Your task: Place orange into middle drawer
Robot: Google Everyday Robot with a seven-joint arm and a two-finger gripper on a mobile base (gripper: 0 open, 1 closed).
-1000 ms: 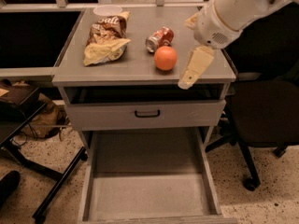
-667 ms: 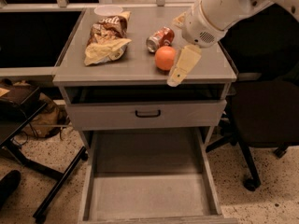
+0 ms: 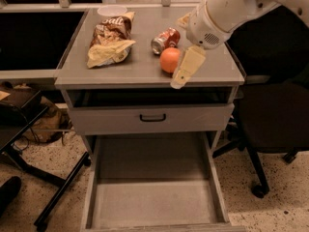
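The orange (image 3: pixel 168 60) sits on the grey cabinet top (image 3: pixel 145 69), just in front of a red-orange soda can (image 3: pixel 165 39) lying on its side. My gripper (image 3: pixel 179 52) is open above the orange's right side. One cream finger (image 3: pixel 187 66) hangs down toward the orange, still well above it; the other finger (image 3: pixel 183 20) shows behind, near the can. The middle drawer (image 3: pixel 90 195) is pulled far out below, and its grey floor is bare.
One chip bag (image 3: pixel 112 40) and a white lid (image 3: pixel 112 9) lie on the left of the cabinet top. A shut drawer front with a black handle (image 3: pixel 152 117) is above the open tray. A black office chair (image 3: pixel 270 124) stands to the right, and a dark desk (image 3: pixel 34 37) to the left.
My gripper has moved left along the cabinet top, from the right edge to above the orange's right side. The orange, can and drawer have not moved.
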